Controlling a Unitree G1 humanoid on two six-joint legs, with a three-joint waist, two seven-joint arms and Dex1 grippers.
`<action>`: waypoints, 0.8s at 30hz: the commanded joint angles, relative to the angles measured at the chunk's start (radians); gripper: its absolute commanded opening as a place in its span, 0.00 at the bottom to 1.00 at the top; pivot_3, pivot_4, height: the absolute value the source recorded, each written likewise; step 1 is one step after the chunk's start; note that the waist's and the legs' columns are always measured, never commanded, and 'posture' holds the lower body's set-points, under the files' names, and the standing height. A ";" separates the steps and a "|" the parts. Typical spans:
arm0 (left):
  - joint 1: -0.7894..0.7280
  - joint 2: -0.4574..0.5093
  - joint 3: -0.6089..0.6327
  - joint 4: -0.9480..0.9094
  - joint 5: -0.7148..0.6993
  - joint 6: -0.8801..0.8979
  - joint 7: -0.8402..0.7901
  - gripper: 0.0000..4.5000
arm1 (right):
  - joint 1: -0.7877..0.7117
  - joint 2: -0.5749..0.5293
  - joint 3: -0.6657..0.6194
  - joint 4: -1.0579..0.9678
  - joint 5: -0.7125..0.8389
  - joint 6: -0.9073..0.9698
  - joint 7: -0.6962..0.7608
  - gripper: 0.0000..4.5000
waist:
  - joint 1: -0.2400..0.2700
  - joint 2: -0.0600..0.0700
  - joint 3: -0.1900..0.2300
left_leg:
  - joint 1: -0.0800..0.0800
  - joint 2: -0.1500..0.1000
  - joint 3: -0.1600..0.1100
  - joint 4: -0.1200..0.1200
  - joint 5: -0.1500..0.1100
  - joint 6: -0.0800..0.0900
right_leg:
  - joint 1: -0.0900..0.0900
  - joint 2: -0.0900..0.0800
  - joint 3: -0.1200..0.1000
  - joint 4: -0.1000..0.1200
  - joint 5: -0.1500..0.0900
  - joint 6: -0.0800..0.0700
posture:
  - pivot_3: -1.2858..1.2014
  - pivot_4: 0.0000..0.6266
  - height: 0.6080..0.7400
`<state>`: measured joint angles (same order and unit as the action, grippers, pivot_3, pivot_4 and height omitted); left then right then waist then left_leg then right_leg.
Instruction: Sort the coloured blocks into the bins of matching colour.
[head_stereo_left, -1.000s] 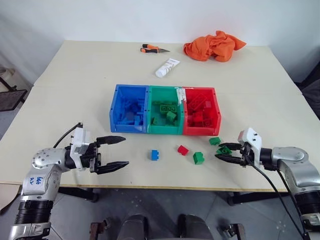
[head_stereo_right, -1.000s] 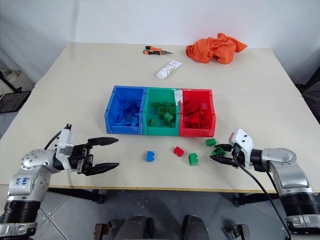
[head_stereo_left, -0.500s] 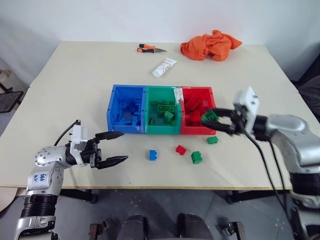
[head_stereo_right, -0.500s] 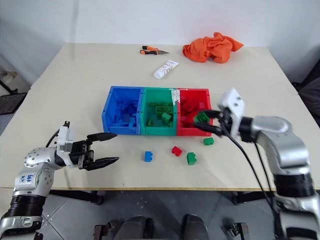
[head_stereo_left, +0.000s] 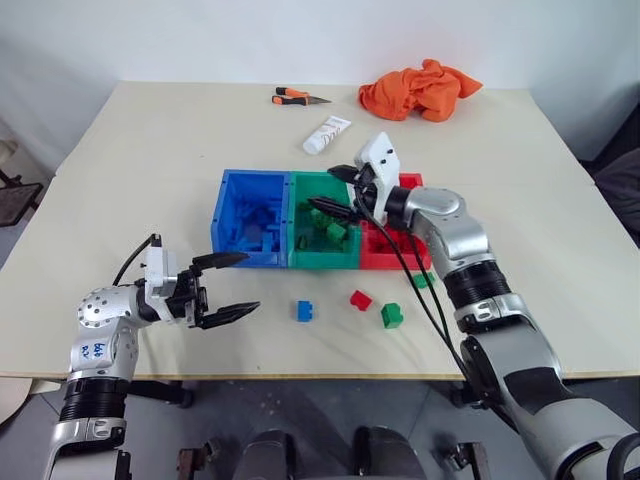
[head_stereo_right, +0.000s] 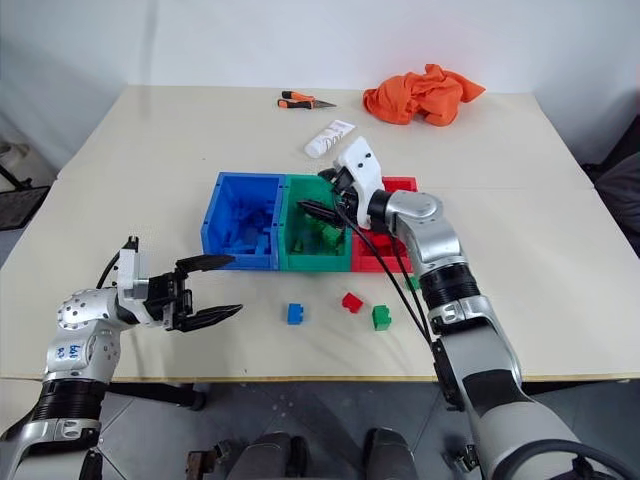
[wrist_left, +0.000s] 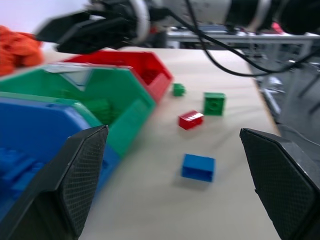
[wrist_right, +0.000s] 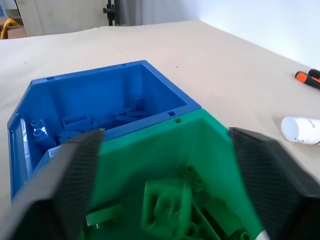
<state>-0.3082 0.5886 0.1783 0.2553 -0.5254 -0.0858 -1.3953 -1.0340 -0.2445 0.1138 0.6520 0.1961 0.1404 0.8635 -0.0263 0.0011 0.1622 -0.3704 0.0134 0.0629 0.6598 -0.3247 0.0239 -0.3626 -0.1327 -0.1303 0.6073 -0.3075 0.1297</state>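
The three joined bins stand mid-table: blue (head_stereo_left: 240, 255), green (head_stereo_left: 322, 256), red (head_stereo_left: 378, 258), each holding several blocks of its colour. My right gripper (head_stereo_left: 336, 190) hovers over the green bin, open, with nothing between its fingers; green blocks (wrist_right: 165, 202) lie in the bin below it. On the table in front of the bins lie a blue block (head_stereo_left: 306, 311), a red block (head_stereo_left: 361, 299), a green block (head_stereo_left: 392, 316) and a smaller green block (wrist_left: 178, 89). My left gripper (head_stereo_left: 228, 286) is open and empty, low over the table left of the blue block.
At the table's far side lie an orange cloth (head_stereo_left: 420, 88), a white tube (head_stereo_left: 333, 133) and an orange-handled tool (head_stereo_left: 300, 97). My right arm and its cable (head_stereo_left: 415, 290) cross the red bin. The table's front edge runs just in front of the loose blocks.
My right gripper carried a green block from the table's front right up and left to the green bin, then opened; the block is no longer between its fingers. My left gripper stayed put.
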 joint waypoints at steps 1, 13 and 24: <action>0.000 0.029 0.019 0.020 -0.026 0.000 -0.055 1.00 | -0.018 -0.019 -0.023 -0.030 -0.002 -0.034 0.026 1.00 | -0.004 0.000 0.000 | 0.000 0.000 0.000 0.000 0.000 0.000 | 0.000 0.000 0.000 0.000 0.000 0.000 | 0.52 0.24 1.00; -0.045 0.073 -0.012 0.184 0.003 -0.089 -0.194 1.00 | 0.593 -0.535 -0.154 -0.781 0.223 0.294 0.348 1.00 | 0.028 0.002 0.002 | -0.001 -0.002 -0.004 0.004 -0.007 0.004 | 0.004 -0.002 -0.001 -0.002 0.000 0.000 | 0.52 0.24 1.00; -0.026 0.077 -0.002 0.164 -0.016 -0.078 -0.166 1.00 | 1.088 -0.731 -0.529 -0.837 0.234 0.303 0.340 1.00 | 0.029 0.002 0.001 | 0.001 0.001 0.007 0.004 -0.007 0.004 | 0.006 -0.001 -0.001 -0.013 0.000 0.001 | 0.52 0.24 1.00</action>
<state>-0.3391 0.6516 0.1593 0.4451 -0.5168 -0.1632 -1.5015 0.0409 -0.9557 -0.3653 -0.1667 0.4202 0.4579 1.2083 0.0023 0.0034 0.1634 -0.3691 0.0148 0.0695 0.6640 -0.3320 0.0283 -0.3559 -0.1338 -0.1314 0.5945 -0.3071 0.1305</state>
